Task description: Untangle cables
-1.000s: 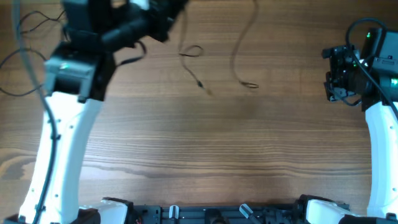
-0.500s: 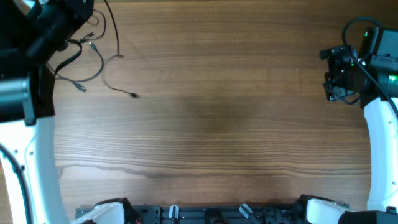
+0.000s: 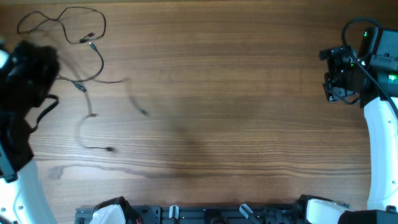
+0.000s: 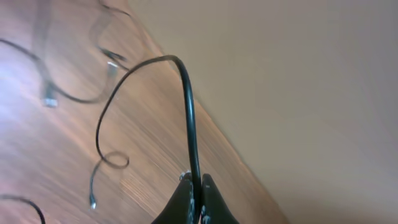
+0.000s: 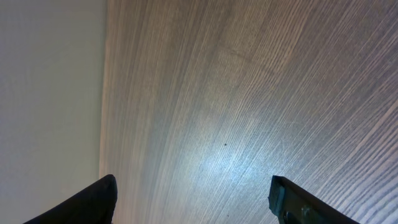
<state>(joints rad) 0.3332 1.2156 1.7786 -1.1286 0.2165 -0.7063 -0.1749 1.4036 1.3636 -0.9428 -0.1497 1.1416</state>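
Cables: thin black cords with small metal-tipped plugs, at the far left corner of the desk. They are not bunched. There is an open loop toward the back edge and loose strands trailing forward to a plug end. One further strand is too blurred to trace. Whether the cords cross or knot near the loop cannot be told from overhead.

Held cord: rises from the fingertips, arches over and hangs in the air above the desk, where it makes a small curl before its plug. A second plug lies just beside other strands.

Left end effector: jaws fully closed, pinching the held cord a little way along its length, above the desk near its edge.

Right end effector: jaws wide apart, holding nothing, hovering over bare wood at the far right side, well apart from the cords.

Step in hand, judged: carrying one cord over to lay it down beside the rest.

Handling notes, judged:
- Move slowly and low so that light cords do not whip or drag neighbours along.
- Lead the strand toward open desk, away from the edge, or the plugs may slide off.
- Watch the small curl, since tension could tighten it into a knot.
- Bring the idle right arm over to pin the remaining cords.
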